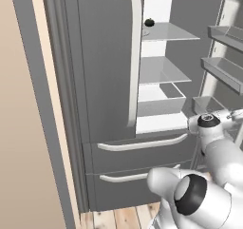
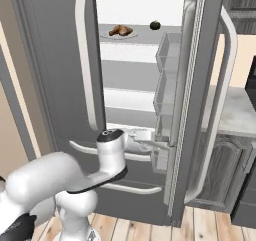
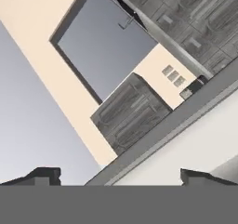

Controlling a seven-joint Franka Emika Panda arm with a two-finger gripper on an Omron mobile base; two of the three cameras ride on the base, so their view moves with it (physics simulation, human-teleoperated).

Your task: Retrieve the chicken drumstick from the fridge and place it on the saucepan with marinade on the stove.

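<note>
Chicken drumstick [image 2: 120, 30]: seen in the right base view lying on a pale plate [image 2: 106, 35] on the upper shelf [image 2: 135, 39] of the fridge [image 2: 55, 85], left of a small dark round fruit [image 2: 155, 25] on the same shelf.
Handling: judged light, firm and lumpy, perhaps a little greasy; its exact shape is too small to make out. A hold across the thicker middle, clear of the plate, is judged safest.
Pincer [image 3: 120, 175]: stood wide open, nothing between the tips, as shown in the hand view; it is carried low, below the drumstick's shelf, near the open right door [image 2: 200, 95] of the fridge.
Fridge: right door swung open with its bins [image 2: 167, 50] showing; left door [image 1: 102, 62] shut; two drawers [image 1: 142, 149] below.
Left base view: the fruit [image 1: 149, 22] is shown on the upper shelf, but the closed door edge hides the shelf's left part; a lower bin [image 1: 161, 100] is shown.
Right base view: the plate and meat are shown, also a kitchen countertop [image 2: 230, 116] beyond the fridge.
Hand view: cabinets [image 3: 132, 114] and a wall are seen, not the shelf.
Stage: the reach is judged not yet made.
</note>
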